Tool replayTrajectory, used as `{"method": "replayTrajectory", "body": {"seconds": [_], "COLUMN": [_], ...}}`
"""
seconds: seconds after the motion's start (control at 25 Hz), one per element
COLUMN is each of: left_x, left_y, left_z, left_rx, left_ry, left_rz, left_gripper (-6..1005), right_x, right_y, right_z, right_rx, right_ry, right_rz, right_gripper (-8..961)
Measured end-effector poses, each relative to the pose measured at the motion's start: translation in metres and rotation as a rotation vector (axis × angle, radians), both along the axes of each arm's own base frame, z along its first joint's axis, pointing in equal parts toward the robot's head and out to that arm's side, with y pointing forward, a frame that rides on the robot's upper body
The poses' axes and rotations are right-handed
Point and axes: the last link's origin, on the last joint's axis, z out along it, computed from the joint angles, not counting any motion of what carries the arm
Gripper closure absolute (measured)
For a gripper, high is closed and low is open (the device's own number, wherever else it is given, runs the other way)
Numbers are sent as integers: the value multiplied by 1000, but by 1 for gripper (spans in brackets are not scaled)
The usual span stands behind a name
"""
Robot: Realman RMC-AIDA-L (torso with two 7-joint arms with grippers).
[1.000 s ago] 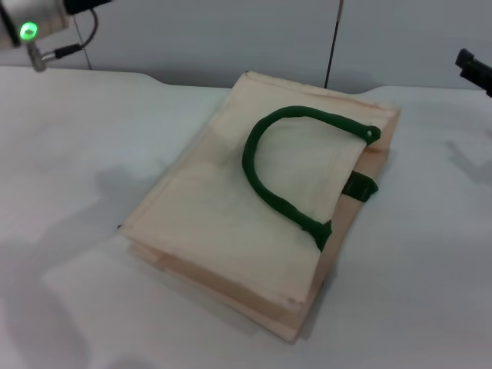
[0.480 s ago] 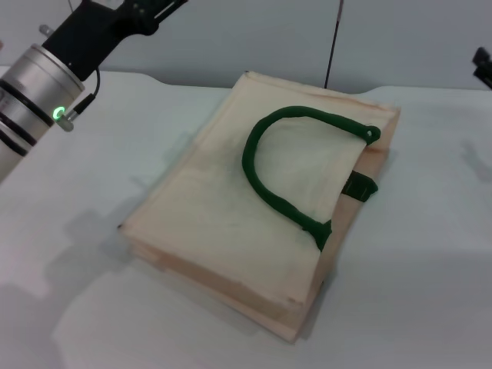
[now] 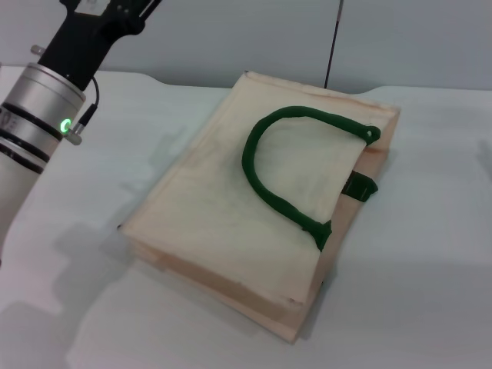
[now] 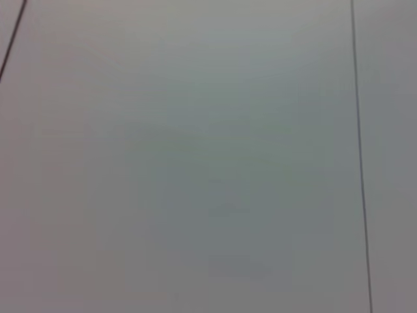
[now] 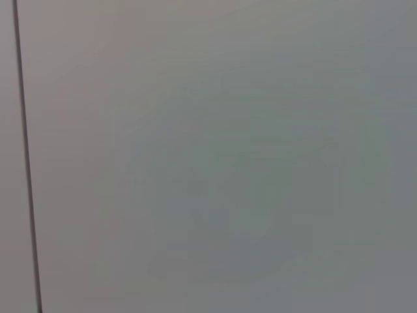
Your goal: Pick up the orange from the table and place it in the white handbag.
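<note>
- While you look down from the head view, you have a white tabletop [image 3: 415,292] running back to a plain grey wall [image 3: 231,38], with a thin dark vertical line [image 3: 332,46] on that wall behind the bag.
- You see the white handbag [image 3: 231,207] lying flat near the middle of the tabletop, one corner pointing toward you, its green loop handle [image 3: 280,173] resting on the upper face and a small green tab [image 3: 360,187] at its right edge.
- You cannot find the orange in any view.
- Your left arm [image 3: 46,123] comes in from the left side and slants up and away over the tabletop, well apart from the bag; a green light [image 3: 65,124] glows on its silver collar, and the black section beyond it leaves the top of the head view.
- You cannot see the left tool or the right tool, so their opening cannot be told.
- Both wrist views give you only a blank grey surface crossed by thin dark lines.
</note>
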Motion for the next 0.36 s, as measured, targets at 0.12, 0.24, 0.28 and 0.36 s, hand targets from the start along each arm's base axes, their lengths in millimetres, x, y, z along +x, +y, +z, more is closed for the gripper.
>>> {"method": "replayTrajectory", "body": {"seconds": [0.12,0.24,0.28,0.36], "left_x": [1,1,1,0], "left_y": [-1,-1,-1,-1], "left_z": [-3,-4,-4,-5], "left_rx": [24,30,29,25], "left_ry": [13,17,17,16], "left_rz": [6,9,11,17], "left_gripper": [121,121,121,121], "right_x": [0,0,0,0], "right_y": [0,0,0,0], "right_z": [0,0,1,1], "right_rx": [1,2,2,2], "right_ry": [0,2,3,5], "right_rz": [0,-1,-2,-3], "right_gripper": [59,59,59,59]}}
